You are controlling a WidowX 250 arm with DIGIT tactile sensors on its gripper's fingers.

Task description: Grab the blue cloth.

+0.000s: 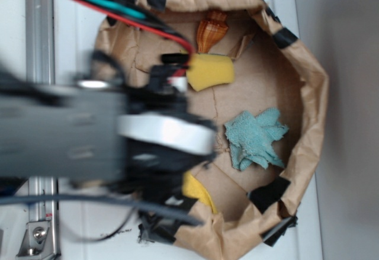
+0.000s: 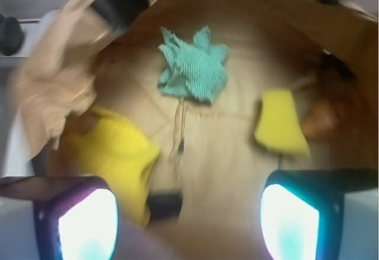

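Seen from above, a blurred grey and black robot arm [image 1: 89, 135] fills the left side, reaching rightward over the left rim of a round basin made of crumpled brown paper [image 1: 311, 94], whose rim is patched with strips of black tape [image 1: 269, 193]. Red, teal and black cables [image 1: 118, 8] run from the top left corner down to the arm. The arm hides its own gripper here. Just right of the arm, near the upper middle of the basin floor, lies a yellow sponge [image 1: 211, 71], and above it, against the top wall, sits an orange-brown ribbed shell [image 1: 211, 32]. A yellow cloth [image 1: 198, 192] peeks out from under the arm near the bottom rim. Further right, on the floor toward the right wall, lies the blue cloth [image 1: 256, 138], a light teal rag with ragged edges, well apart from the arm and touching nothing else. The wrist view looks down into the same basin: the gripper [image 2: 189, 218] shows two fingertips [image 2: 86, 221] at the lower corners, so the jaws stand wide apart and hold nothing. Between and beyond them, the blue cloth [image 2: 194, 67] rests near the far wall, with the yellow cloth [image 2: 115, 153] at left and the yellow sponge at right.
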